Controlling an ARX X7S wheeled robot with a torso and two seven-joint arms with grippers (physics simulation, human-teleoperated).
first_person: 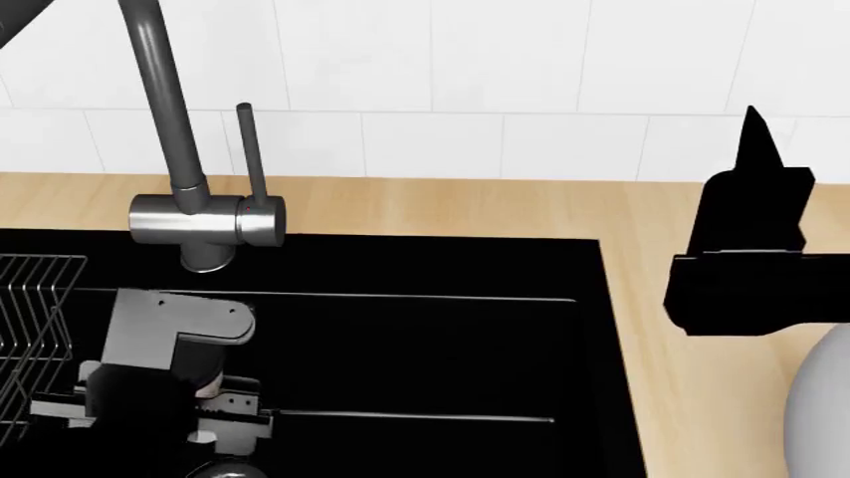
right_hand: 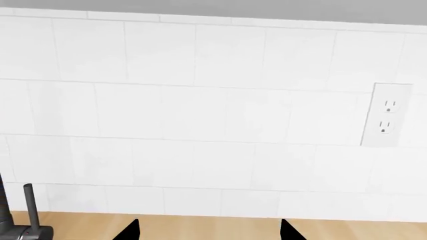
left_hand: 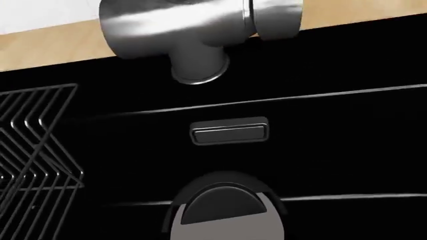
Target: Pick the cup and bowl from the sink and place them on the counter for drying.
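Note:
The cup (left_hand: 227,220) fills the near edge of the left wrist view, its dark lid up, low in the black sink (left_hand: 333,150). Only a sliver of the cup (first_person: 226,468) shows in the head view, under my left gripper (first_person: 199,433). That gripper is down in the sink (first_person: 425,339) right at the cup, and its dark fingers do not stand out from the black basin. The white bowl (first_person: 826,418) sits on the counter (first_person: 439,209) at the right edge. My right gripper (first_person: 757,149) is open and empty above the counter (right_hand: 208,225), just behind the bowl.
The grey faucet (first_person: 199,224) stands at the sink's back left, and in the left wrist view the faucet (left_hand: 193,35) is above the overflow slot (left_hand: 230,131). A wire rack (first_person: 34,319) sits in the sink's left end. A wall socket (right_hand: 387,115) is on the tiles.

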